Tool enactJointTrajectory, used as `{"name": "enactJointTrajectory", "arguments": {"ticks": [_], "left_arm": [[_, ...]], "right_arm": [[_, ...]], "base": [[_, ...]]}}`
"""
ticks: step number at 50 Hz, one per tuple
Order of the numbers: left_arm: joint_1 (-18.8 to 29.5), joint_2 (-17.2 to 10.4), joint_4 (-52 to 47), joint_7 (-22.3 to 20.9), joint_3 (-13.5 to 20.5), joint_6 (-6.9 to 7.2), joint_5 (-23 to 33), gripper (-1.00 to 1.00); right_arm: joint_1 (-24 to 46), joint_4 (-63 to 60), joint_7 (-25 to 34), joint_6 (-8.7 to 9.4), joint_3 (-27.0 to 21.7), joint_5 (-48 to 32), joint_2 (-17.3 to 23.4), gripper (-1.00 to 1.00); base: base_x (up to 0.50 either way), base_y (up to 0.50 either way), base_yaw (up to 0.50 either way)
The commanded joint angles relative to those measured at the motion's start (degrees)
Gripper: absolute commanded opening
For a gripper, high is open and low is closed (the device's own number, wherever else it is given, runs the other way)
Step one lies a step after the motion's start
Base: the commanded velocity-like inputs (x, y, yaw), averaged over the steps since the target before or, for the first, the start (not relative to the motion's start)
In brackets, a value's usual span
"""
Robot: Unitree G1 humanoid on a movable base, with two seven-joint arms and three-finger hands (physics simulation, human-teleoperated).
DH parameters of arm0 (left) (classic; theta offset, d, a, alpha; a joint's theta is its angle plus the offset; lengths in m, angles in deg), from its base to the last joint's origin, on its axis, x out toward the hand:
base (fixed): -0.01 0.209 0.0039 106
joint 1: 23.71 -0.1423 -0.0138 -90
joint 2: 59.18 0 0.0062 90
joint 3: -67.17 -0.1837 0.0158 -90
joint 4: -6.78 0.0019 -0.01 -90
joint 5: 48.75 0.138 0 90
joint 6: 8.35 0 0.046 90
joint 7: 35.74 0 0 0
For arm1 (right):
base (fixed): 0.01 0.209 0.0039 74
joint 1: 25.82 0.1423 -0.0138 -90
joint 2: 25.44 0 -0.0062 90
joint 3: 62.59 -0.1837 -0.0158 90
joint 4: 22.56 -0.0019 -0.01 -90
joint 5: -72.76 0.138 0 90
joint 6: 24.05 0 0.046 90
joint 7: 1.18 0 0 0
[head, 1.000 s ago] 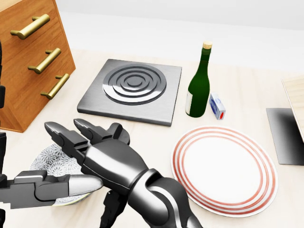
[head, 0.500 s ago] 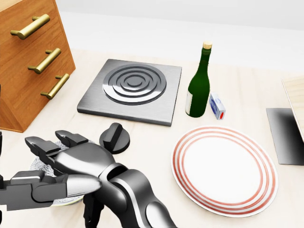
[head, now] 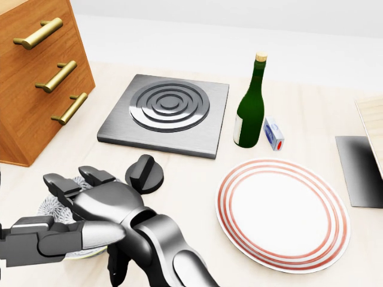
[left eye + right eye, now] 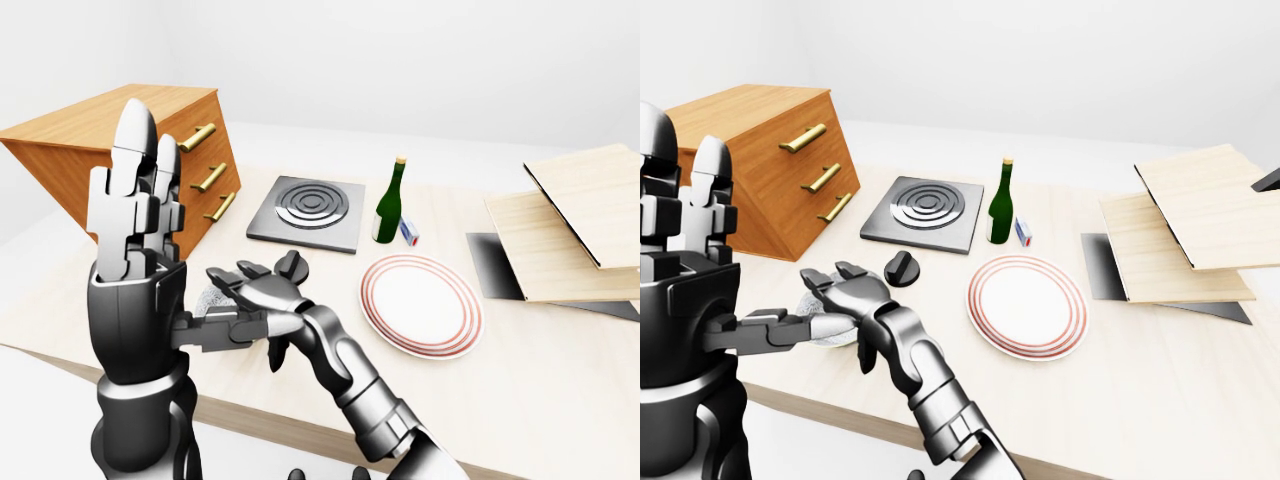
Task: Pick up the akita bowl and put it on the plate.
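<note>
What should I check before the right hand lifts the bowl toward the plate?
1. Right hand over bowl: ok.
2. Fingers closed round bowl: not ok, they look open.
3. Plate empty: ok.
4. Way to plate free: ok, knob and bottle seem to stand aside.
5. Left hand clear: cannot tell; it is raised, but its thumb is near the bowl.

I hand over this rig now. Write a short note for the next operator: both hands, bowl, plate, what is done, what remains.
Left hand: raised upright, fingers open, holds nothing.
Right hand: open fingers spread over the white patterned akita bowl; no closed grasp visible.
Bowl: on the pale wooden table, lower left of head view.
Round white plate with red rings: lower right, empty, apart from the bowl.
Done: reach to bowl. Left: grasp, lift, set on plate.
</note>
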Motion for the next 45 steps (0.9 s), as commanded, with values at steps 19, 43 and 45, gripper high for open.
{"name": "enactJointTrajectory", "arguments": {"ticks": [19,43,45], "left_arm": [[-0.6,0.0,-0.7,-0.1,0.4,0.00,-0.3,0.91],[-1.0,0.0,-1.3,-0.3,0.7,0.00,-0.2,0.92],[-1.0,0.0,-1.0,-0.3,0.7,0.00,-0.2,0.92]], "right_arm": [[-3.4,9.4,-12.0,0.00,3.0,-5.5,-0.9,1.00],[7.1,23.3,-21.4,0.00,-2.5,-4.5,-0.9,1.00],[7.6,24.2,-22.9,0.00,-2.6,-4.7,-0.9,1.00]], "base": [[0.00,0.00,0.00],[0.00,0.00,0.00],[0.00,0.00,0.00]]}}
